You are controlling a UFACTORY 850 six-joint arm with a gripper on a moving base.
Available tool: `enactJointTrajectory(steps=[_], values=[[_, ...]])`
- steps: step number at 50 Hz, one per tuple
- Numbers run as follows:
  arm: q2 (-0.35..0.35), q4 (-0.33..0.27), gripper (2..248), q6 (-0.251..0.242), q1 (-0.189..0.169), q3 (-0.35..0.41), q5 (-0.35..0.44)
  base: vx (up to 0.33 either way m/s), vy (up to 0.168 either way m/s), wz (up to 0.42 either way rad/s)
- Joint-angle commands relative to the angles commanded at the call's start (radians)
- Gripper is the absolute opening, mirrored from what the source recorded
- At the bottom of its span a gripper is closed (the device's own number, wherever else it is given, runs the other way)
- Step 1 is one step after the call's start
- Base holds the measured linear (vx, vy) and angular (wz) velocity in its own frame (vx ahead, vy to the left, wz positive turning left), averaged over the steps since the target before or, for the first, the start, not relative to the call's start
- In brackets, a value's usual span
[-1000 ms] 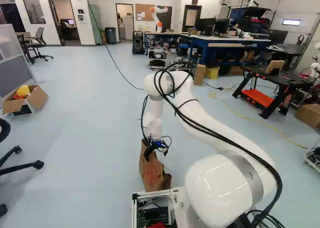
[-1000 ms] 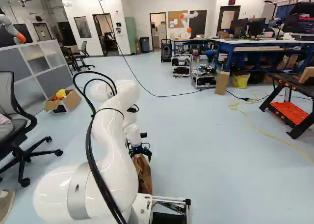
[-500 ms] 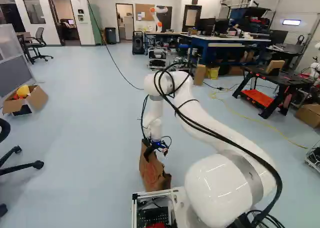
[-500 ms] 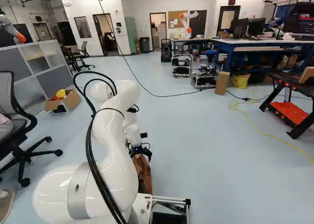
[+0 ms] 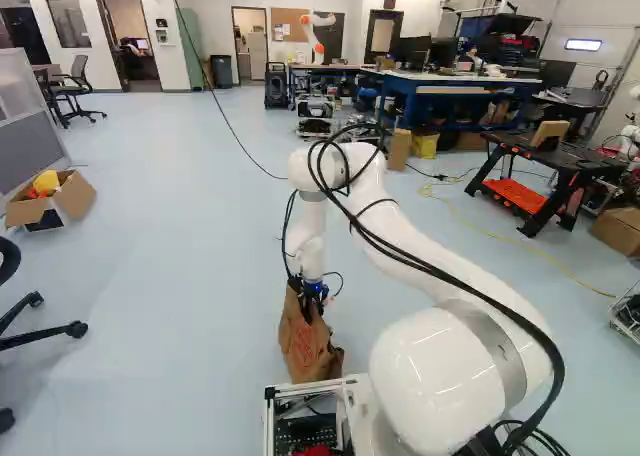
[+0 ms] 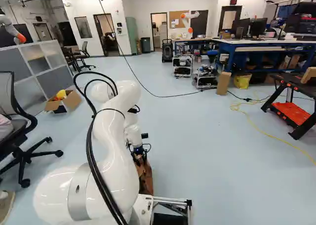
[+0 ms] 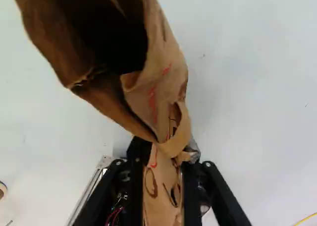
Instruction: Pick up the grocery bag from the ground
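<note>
The end effector [image 7: 166, 155] is drawn in on the bag [image 5: 308, 348], a finger on each side of gathered brown paper, with a loop [image 7: 182, 137] of the same paper lying just ahead of the fingertips. The bag hangs open beyond them, its mouth dark and uneven. It sits close ahead of the base, just beside the white frame [image 5: 348, 384]; that frame hides its foot in the left base view, so I cannot tell whether it bears fully on the floor [image 5: 180, 296].

The next move is probably a straight, slow lift. The hold looks to be on creased paper near one side, so a heavy load could tear it or let it slide out from between the pads. An off-centre grip may also tip the bag and spill whatever is inside; its contents do not show. Being so near the frame, it could snag on a corner if raised with any swing towards the base.

The floor is smooth and pale blue. An open box [image 5: 68, 204] and an office chair [image 6: 17, 131] stand off to the left, a black cable [image 6: 165, 96] runs across the floor further ahead, and a yellow cord [image 6: 256, 128] trails to the right. The blue table [image 6: 269, 46] is well apart, at the back.
</note>
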Motion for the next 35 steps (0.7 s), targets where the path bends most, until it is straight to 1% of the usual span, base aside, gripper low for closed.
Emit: enactJointTrajectory(steps=[4,5,10,11,35], values=[[0.0,0.0,80,0.0,0.0,0.0,0.0,0.0,0.0,0.0],[0.0,0.0,43,0.0,0.0,0.0,0.0,0.0,0.0,0.0],[0.0,0.0,43,0.0,0.0,0.0,0.0,0.0,0.0,0.0],[0.0,0.0,22,0.0,0.0,0.0,0.0,0.0,0.0,0.0],[0.0,0.0,22,0.0,0.0,0.0,0.001,0.0,0.0,0.0]])
